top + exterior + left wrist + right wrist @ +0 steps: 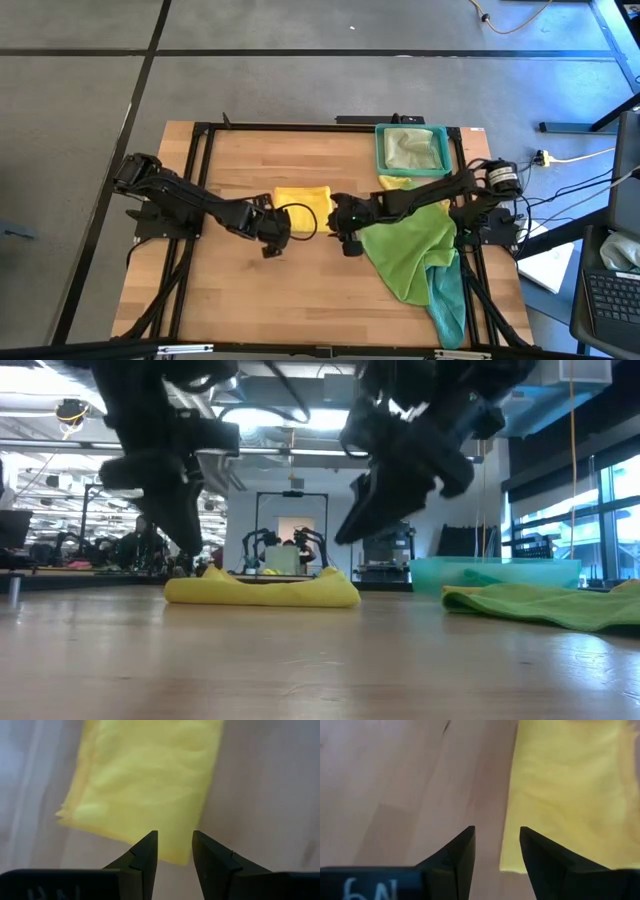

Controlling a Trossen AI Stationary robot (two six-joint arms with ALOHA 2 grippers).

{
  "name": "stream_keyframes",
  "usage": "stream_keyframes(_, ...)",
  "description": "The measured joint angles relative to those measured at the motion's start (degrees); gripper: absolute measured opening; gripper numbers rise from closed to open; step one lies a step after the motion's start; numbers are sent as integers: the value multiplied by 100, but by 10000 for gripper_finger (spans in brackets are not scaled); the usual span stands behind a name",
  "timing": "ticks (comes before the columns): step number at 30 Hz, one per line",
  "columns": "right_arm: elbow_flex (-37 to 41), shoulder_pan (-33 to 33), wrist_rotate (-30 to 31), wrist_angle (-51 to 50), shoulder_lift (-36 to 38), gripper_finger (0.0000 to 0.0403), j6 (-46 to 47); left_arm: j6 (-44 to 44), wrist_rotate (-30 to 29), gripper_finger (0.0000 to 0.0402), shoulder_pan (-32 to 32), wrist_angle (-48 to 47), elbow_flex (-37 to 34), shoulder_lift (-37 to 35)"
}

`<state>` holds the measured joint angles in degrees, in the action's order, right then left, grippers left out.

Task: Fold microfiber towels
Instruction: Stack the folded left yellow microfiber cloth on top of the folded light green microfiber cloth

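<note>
Yellow towel (302, 203), bright green towel (408, 250)

Both arms showing matte black w/ black cables looping near the wooden table (240, 160); fingers (457, 852) tapering to dark wedges, white lettering showing on wrist housing.

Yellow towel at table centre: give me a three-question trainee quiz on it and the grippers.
1. True or false: the yellow towel lies folded on the table.
2. Which holds it: A left gripper, B right gripper, C neither?
3. What lies in the tray?

Key:
1. True.
2. C; both sets of fingers are open and empty, above the table beside the towel.
3. A pale green towel.
</note>
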<state>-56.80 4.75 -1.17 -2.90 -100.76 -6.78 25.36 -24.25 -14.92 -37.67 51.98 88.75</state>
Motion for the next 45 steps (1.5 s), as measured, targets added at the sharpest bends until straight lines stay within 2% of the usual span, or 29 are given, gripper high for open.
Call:
stream_keyframes(8, -17, -2, 229, 133, -398, 157, 44, -211, -90, 119, 338, 758, -96, 26)
stream_keyframes(13, -24, -76, 111, 235, -648, 157, 229, -696, 248, 118, 558, 1163, -90, 430)
stream_keyframes(20, -45, -212, -352, 288, -989, 157, 961, -318, 937, 118, 908, 1055, -82, 921)
stream_keyframes(29, -37, -196, -114, 288, -993, 157, 934, -181, 1075, 118, 919, 1042, -76, 953)
stream_keyframes(37, -31, -196, -105, 281, -992, 157, 939, -210, 929, 118, 910, 935, -83, 964)
stream_keyframes(45, -61, -233, 110, 60, -542, 157, 976, -302, 939, 118, 886, 745, -79, 788)
